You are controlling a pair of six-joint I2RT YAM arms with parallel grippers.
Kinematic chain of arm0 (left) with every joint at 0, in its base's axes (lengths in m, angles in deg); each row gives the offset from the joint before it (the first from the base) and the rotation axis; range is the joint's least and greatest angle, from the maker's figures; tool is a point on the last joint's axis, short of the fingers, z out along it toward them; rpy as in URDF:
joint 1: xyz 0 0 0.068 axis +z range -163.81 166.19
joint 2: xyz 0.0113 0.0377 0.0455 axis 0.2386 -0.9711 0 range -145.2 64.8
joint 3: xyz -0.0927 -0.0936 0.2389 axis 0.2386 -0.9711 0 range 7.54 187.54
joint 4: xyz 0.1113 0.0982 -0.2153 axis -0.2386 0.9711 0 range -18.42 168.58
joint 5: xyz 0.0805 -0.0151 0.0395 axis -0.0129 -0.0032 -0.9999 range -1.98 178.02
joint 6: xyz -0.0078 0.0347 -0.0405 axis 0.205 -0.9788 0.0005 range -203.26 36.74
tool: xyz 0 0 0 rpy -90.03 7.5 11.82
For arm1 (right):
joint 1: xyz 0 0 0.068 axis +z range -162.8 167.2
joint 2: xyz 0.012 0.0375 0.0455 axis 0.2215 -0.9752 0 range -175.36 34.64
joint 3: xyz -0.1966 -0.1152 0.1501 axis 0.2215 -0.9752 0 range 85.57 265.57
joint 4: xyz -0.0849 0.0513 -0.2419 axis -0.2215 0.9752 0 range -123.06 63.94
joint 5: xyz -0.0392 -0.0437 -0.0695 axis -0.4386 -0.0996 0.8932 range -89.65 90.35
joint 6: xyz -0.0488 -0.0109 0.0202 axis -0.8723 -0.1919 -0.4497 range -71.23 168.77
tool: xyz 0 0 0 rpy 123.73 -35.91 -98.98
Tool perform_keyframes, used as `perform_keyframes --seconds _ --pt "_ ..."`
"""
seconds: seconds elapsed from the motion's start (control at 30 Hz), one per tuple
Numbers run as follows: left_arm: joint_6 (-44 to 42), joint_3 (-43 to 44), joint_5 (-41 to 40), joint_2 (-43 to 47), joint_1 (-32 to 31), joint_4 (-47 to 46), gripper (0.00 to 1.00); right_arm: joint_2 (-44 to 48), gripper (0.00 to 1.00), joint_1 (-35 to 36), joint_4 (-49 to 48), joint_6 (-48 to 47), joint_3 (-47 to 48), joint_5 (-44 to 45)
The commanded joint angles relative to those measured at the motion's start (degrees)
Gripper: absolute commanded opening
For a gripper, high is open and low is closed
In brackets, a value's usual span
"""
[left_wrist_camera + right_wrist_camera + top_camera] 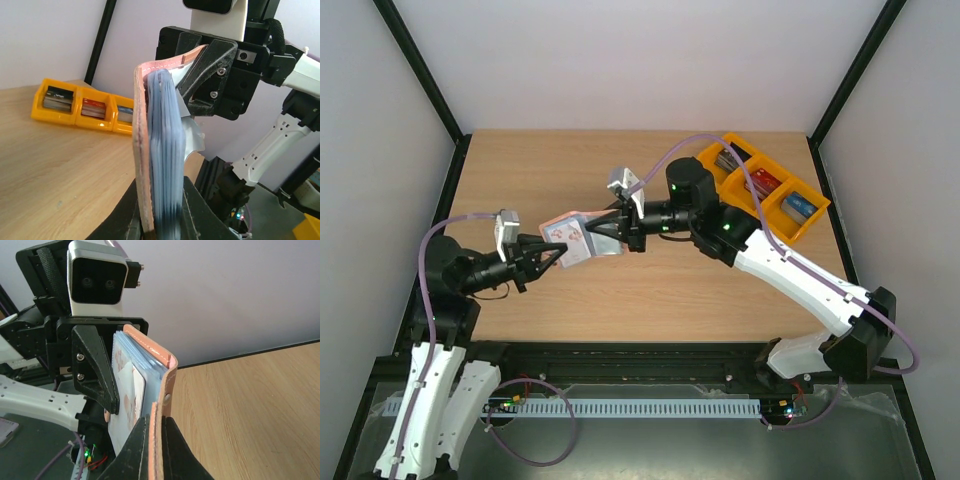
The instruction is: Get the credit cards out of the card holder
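Grips the card holder [568,222] from two sides at once, lifted clear of the wooden table [650,290], roughly over its middle. Pinches it from the left with the left gripper [552,256] — jaws drawn narrow and closed on the holder's edge, one dark finger [124,220] against the pinkish-tan cover, the other against the stack of light blue pockets. Clamps it from the right with the right gripper [594,232], jaws nearly together on the single pinkish-tan flap; seen from the right wrist as a thin stitched strip rising between the two dark fingers [132,450]. Shows the holder standing on edge and partly open, the flap bent away from the blue pockets. Shows a whitish credit card [128,400] with faint reddish marks lying flat against the pockets on the inner face, within the holder's outline — not yet out of it. Cannot tell where a second card sits. Brings the tips of the two grippers close together, facing each other across the holder. Has the orange bins [765,188] at the far right corner of the table, well apart from the holder, with dark, red and blue boxes inside.
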Motion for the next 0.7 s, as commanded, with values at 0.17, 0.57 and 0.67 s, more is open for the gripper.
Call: perform_keyframes --seconds 0.17,0.57,0.67 --pt "1.53 -1.86 3.17 2.8 0.31 -6.95 0.13 2.21 0.02 -0.32 4.67 -3.76 1.36 -9.15" --pt "3.59 -4.92 2.91 4.92 0.31 -9.94 0.35 2.76 0.02 -0.5 2.94 -2.07 1.97 -11.85" --pt "2.51 -5.09 3.26 5.21 0.33 -8.7 0.43 2.83 0.02 -0.62 2.37 -1.52 2.07 -12.1"
